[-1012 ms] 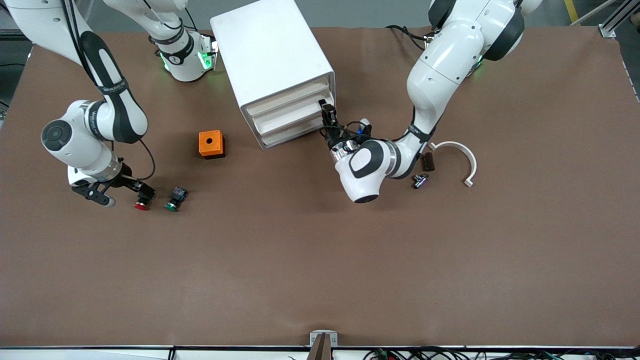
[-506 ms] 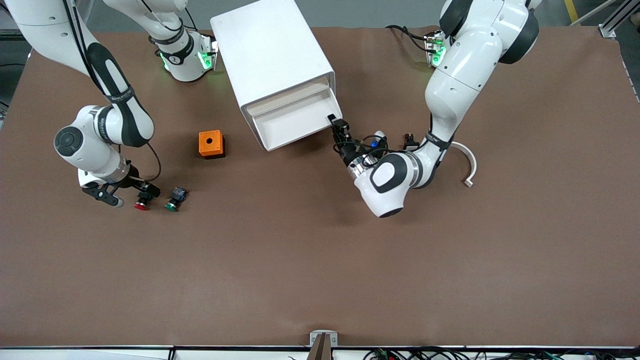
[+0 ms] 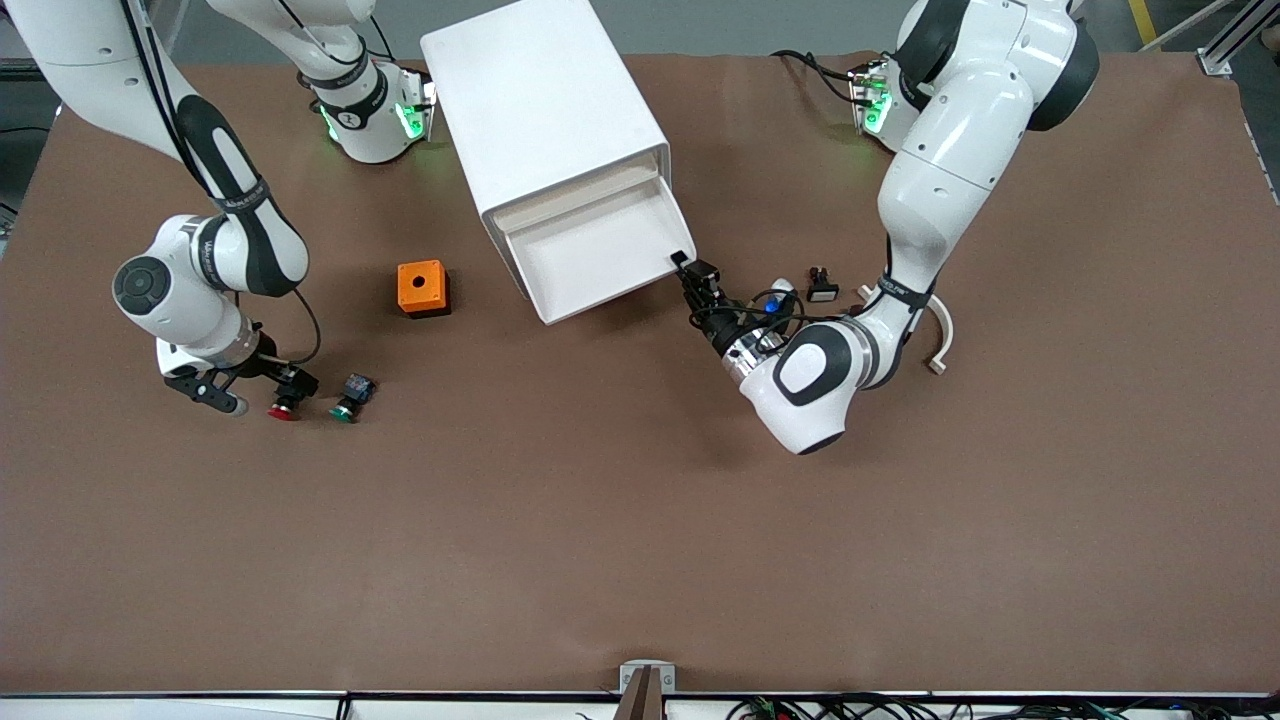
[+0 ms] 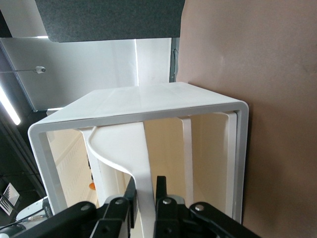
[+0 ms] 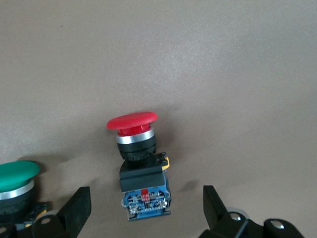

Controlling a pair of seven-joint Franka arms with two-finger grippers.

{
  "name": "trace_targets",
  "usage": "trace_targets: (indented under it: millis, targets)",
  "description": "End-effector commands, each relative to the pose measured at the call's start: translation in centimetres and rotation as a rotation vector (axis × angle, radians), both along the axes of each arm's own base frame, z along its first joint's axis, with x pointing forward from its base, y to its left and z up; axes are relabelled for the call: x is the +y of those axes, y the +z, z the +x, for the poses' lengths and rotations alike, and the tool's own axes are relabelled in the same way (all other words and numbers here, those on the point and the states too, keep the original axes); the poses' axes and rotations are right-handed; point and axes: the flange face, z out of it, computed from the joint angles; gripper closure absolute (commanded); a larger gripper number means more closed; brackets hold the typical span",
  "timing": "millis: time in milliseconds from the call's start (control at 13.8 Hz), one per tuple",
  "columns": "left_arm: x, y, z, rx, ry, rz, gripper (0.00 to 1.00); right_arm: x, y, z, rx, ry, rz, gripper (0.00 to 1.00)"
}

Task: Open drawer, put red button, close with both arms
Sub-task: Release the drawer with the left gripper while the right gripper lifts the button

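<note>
Front view: the drawer (image 3: 592, 252) stands pulled out of the white cabinet (image 3: 545, 110). The left gripper (image 3: 690, 268) sits at the drawer's front corner toward the left arm's end. The red button (image 3: 283, 408) lies on the table (image 3: 640, 520) beside the green button (image 3: 349, 396), nearer the camera than the orange box (image 3: 422, 288). The right gripper (image 3: 290, 385) is at the red button.

Left wrist view: the fingers (image 4: 159, 191) are clamped on the drawer's front edge.

Right wrist view: the fingers (image 5: 79, 206) stand apart, either side of the red button's body.
</note>
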Motion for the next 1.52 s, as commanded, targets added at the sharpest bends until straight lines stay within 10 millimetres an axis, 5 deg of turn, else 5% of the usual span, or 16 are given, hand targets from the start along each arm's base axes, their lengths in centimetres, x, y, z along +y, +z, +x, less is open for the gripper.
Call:
trace_targets:
  millis: [0,217,362,434,506,651,796,1229,1446]
  targets:
    - [1.2,-0.5,1.2,-0.002,0.038,0.000,0.82,-0.4,-0.3,-0.2,-0.011,0.031,-0.011,0.00]
    - [2.3,-0.5,2.1,-0.006,0.067,-0.001,0.82,-1.2,-0.8,-0.3,-0.013,0.037,-0.012,0.00]
    - [2.4,-0.6,2.2,-0.011,0.071,-0.010,0.70,-1.2,-0.8,-0.3,-0.016,0.035,-0.012,0.00]
    - [2.3,-0.6,2.2,-0.011,0.076,-0.010,0.32,-1.2,-0.8,-0.2,-0.016,0.037,-0.012,0.00]
    - [2.5,-0.5,2.5,-0.010,0.093,-0.020,0.08,-1.1,-0.8,-0.2,-0.015,0.027,-0.011,0.07]
    - [3.0,-0.1,3.3,-0.024,0.131,-0.074,0.03,-1.0,-0.8,-0.3,-0.009,0.021,-0.009,0.57]
    - [3.6,0.8,4.3,-0.072,0.151,-0.146,0.00,-1.2,-0.8,-0.4,-0.009,0.018,-0.009,0.95]
    - [5.8,3.2,7.3,-0.330,0.145,-0.414,0.00,-0.9,1.0,0.2,0.057,0.005,0.000,1.00]
    - [7.4,3.7,8.5,-0.524,0.071,-0.561,0.00,1.6,6.2,0.9,0.071,-0.037,0.002,1.00]
